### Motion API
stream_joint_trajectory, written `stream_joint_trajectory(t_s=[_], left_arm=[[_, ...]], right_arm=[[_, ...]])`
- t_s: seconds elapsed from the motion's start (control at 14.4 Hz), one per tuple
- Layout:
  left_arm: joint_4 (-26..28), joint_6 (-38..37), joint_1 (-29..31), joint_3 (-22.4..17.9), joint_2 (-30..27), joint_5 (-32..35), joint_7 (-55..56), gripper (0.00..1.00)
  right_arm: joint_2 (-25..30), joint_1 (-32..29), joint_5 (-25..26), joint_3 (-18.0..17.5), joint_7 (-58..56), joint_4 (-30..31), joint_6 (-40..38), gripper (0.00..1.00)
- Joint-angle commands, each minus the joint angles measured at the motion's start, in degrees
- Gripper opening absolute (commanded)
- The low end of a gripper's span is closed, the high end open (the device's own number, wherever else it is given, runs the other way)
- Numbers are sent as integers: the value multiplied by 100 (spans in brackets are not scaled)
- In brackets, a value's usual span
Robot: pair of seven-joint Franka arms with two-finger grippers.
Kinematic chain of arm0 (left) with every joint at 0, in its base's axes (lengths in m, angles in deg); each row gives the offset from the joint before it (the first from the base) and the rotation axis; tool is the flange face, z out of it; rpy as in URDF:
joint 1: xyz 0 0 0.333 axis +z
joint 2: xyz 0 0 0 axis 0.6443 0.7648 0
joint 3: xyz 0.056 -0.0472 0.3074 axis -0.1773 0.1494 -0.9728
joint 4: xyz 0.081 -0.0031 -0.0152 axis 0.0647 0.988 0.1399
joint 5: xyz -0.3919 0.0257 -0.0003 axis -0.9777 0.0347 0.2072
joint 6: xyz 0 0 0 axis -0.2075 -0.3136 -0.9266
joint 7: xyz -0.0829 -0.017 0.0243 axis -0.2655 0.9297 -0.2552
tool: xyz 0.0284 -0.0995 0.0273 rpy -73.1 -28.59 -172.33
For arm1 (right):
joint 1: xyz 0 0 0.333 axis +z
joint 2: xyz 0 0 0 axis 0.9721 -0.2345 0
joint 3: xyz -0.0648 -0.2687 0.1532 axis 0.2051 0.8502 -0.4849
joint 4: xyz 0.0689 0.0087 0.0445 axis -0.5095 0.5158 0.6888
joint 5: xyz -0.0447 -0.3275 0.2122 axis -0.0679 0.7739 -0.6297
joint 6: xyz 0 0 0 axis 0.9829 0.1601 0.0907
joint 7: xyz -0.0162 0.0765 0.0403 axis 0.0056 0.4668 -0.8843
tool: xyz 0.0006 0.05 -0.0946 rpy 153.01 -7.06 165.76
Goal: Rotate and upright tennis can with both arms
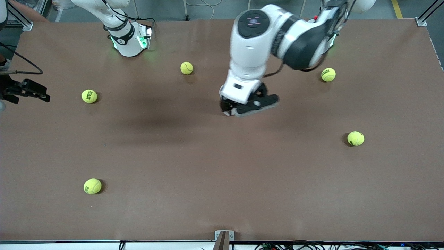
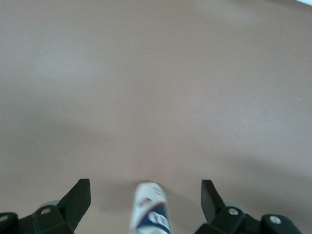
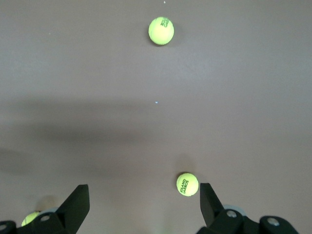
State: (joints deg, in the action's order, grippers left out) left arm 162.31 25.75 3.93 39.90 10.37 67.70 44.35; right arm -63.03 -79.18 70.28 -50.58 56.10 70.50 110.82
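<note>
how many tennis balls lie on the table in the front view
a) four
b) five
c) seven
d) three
b) five: ball, ball, ball, ball and ball on the table.

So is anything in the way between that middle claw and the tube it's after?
Nothing visible. The left gripper hangs over the middle of the table, fingers open, and in its wrist view the tennis can shows between the fingers with only bare table around it. The tennis balls lie well off.
</note>
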Motion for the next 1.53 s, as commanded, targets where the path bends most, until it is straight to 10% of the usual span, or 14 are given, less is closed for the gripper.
stream_joint_trajectory(t_s=[0.0, 0.9, 1.46], left_arm=[[169, -286, 496, 57, -337, 90, -616, 100], [1092, -920, 3282, 118, -1911, -437, -4710, 100], [883, -1377, 3601, 109, -1798, -411, -5390, 100]], right_arm=[[361, 124, -33, 177, -265, 391, 126, 100], [722, 168, -15, 336, -371, 242, -480, 100], [836, 256, -33, 319, -389, 251, -437, 100]])
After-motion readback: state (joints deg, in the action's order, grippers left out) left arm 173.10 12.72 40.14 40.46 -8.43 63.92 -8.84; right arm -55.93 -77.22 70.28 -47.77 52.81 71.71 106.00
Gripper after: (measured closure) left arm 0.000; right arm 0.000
